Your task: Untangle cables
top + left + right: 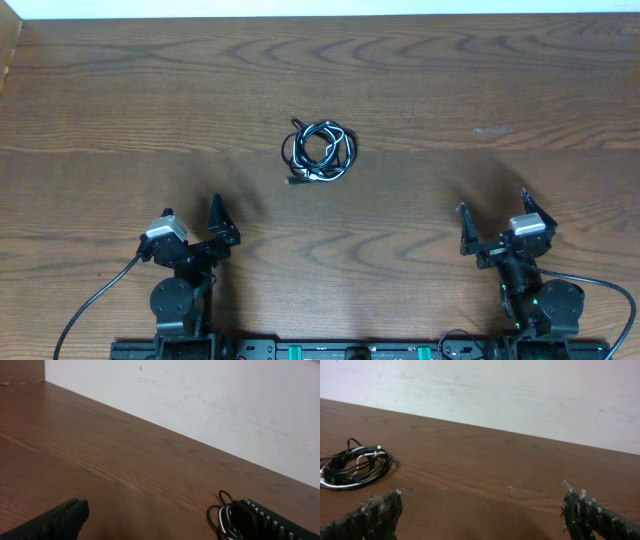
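Cables (319, 151), thin black and white coiled together in one small bundle, lie around the middle of the desk (500, 90); left gripper (192, 222) and right gripper (496, 218) sit near its front edge, jaws spread wide, holding nothing, well apart from the bundle.

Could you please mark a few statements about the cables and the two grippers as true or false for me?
1. The cables lie in one coiled bundle on the table. True.
2. The left gripper is shut on the cables. False: it is open, empty and apart from them.
3. The right gripper is open and holds nothing. True.
4. The bundle holds only white cable. False: black and white strands are looped together.
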### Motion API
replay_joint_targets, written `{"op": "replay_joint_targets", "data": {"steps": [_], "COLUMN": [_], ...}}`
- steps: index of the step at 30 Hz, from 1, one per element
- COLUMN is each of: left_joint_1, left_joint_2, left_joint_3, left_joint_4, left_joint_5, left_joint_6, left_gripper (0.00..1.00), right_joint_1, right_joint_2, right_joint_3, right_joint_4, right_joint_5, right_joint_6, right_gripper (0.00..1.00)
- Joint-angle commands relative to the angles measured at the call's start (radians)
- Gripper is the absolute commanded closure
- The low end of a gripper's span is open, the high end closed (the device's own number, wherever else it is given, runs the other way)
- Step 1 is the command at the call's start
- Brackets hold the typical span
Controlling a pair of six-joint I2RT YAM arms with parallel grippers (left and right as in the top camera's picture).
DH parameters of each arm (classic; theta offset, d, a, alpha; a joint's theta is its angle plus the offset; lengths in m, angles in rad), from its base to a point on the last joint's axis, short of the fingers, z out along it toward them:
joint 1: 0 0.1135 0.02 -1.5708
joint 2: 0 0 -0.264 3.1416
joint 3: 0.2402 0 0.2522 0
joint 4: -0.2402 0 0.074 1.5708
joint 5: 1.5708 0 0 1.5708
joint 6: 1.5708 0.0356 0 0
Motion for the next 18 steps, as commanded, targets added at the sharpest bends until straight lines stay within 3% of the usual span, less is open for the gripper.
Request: {"op": "replay_joint_targets", "data": {"steps": [1,5,8,18], "left_joint_1": [-0.003,-0.004,-0.004,-0.004], "left_joint_2": [-0.004,-0.004,0.002,0.269], "left_joint_3": [-0.011,-0.009,0.013,0.306], "left_joint_4": [-0.049,-0.038,-0.038,-0.147], "left_joint_5": [-0.029,0.082,0.162,0.192], "left_joint_6": [0.02,0.012,0.039,0.108], "left_gripper": [0.04,0.04,0.04,0.04], "right_joint_1": [-0.006,-0.006,-0.006,-0.006], "right_joint_2": [-0.005,-0.005,-0.005,0.043], "right_joint_3": [-0.002,-0.002,-0.002,0.069], "right_joint_4": [-0.002,0.09,0.116,0.119], "right_joint_5": [0.008,-0.156,-0.174,-0.24], "right_joint_6": [0.004,0.038,0.038,0.038], "right_gripper": [0.01,0.01,0.01,0.01]}}
